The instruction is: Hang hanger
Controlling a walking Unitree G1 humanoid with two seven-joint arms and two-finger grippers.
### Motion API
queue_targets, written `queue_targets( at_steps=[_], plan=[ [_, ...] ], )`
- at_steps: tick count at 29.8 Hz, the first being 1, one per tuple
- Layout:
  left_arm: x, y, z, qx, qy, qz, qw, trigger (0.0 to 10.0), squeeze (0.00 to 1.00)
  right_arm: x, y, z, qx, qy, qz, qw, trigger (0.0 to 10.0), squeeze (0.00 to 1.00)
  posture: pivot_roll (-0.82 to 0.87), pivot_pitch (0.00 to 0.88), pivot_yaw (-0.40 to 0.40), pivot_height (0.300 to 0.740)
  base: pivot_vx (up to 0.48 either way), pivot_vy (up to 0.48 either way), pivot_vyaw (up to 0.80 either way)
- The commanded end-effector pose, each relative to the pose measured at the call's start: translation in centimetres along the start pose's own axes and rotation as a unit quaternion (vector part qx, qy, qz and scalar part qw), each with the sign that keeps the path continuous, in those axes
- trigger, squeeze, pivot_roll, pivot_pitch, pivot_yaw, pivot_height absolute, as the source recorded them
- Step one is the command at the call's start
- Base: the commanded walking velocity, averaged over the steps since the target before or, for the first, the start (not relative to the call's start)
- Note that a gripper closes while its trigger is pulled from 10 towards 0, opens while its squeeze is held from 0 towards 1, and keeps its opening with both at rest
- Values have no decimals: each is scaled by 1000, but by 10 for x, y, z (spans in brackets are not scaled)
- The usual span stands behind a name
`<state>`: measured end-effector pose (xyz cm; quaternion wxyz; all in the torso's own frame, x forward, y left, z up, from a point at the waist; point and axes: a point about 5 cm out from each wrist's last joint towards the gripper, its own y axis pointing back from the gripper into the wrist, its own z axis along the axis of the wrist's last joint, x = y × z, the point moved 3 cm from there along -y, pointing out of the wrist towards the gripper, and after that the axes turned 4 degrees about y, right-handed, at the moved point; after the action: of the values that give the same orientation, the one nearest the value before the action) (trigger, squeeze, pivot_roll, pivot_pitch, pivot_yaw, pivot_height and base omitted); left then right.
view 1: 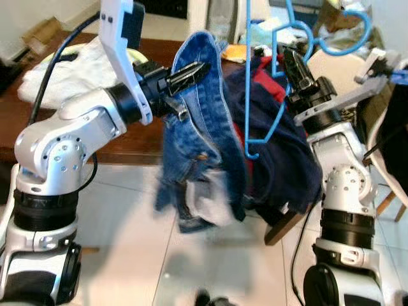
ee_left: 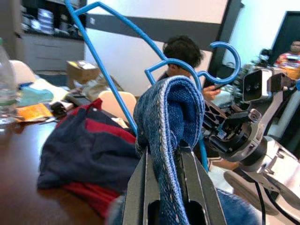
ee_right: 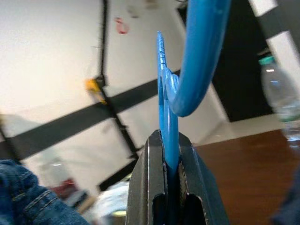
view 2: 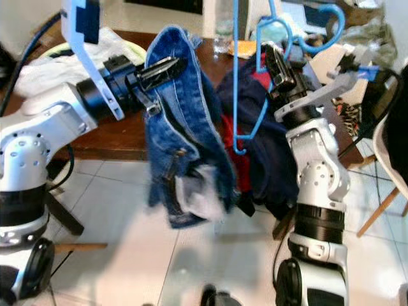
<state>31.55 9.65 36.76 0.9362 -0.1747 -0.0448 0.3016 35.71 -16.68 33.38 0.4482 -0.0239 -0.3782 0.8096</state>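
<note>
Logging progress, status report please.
Left pincer shut on jeans. Right pincer shut on blue hanger. Jeans not on hanger. Navy garment behind.

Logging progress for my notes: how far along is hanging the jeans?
Done: both items are picked up. The left claw is clamped on the denim jeans, and the right claw grips the blue hanger. Left: the jeans are not yet on the hanger, and nothing is hung.

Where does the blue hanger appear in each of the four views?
Left eye view: blue hanger upper right, in the right gripper.
Right eye view: upper centre.
Left wrist view: behind the jeans, across the top.
Right wrist view: clamped, centre.
Shared landmark: brown table.
</note>
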Motion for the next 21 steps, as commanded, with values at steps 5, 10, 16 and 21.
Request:
queue_targets(
  at_steps=[5, 10, 16, 21],
  plan=[
    [-8, 0, -17, 10, 14, -13, 1000, 10000, 0, -24, 11, -1, 19, 24, -55, 998, 10000, 0, 126, 113, -65, 740, -357, 0, -320],
    [0, -1, -49, 48, 10, 26, 998, 10000, 0, -44, 28, -31, 105, 87, -108, 985, 10000, 0, 115, 111, -68, 740, -211, 0, -800],
    [37, 42, -140, 166, -58, 196, 965, 10000, 0, -45, 88, -90, 267, 224, -132, 928, 10000, 0, 68, 113, -62, 740, 0, 0, -800],
    [41, 98, -166, 197, -85, 287, 934, 10000, 0, -24, 135, -109, 299, 230, -137, 916, 10000, 0, 57, 120, -71, 740, 0, 0, -800]
  ],
)
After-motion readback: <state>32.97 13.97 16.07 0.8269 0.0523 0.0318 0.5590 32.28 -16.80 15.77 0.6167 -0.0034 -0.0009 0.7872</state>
